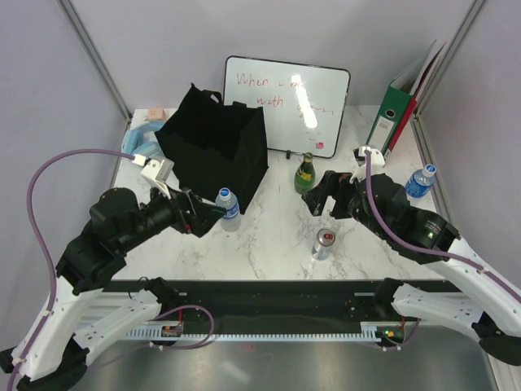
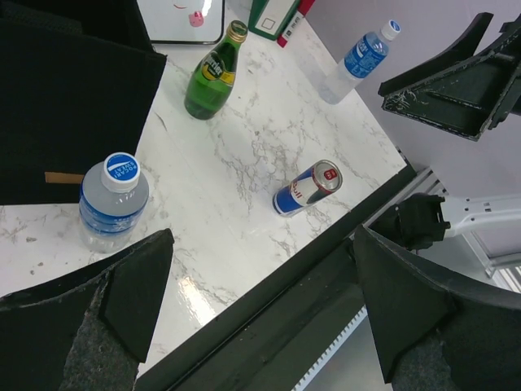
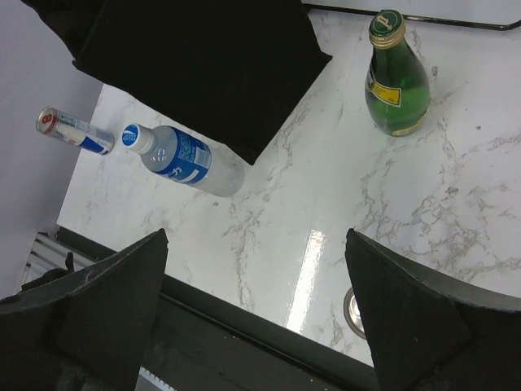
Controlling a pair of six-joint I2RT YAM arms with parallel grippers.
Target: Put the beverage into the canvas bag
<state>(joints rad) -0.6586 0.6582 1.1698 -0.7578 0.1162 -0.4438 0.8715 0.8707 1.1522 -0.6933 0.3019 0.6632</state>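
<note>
- Marble counter point(image 1: 269, 236), white with grey veins, carries everything.
- Black canvas bag point(image 1: 216, 147): upright, top open, back left.
- Left end effector point(image 2: 260, 235): fingers apart, empty, near the small water bottle point(image 1: 229, 208), which stands just beside the bag's front corner.
- Right end effector point(image 3: 254, 236): fingers apart, empty, near the green glass bottle point(image 1: 304, 173).
- Can point(image 1: 323, 244): upright near the front edge, well apart from the bag.

Green bottle point(image 3: 397, 81) upright near the canvas bag point(image 3: 203, 65), beyond the spread claw point(image 3: 256, 240).
</note>
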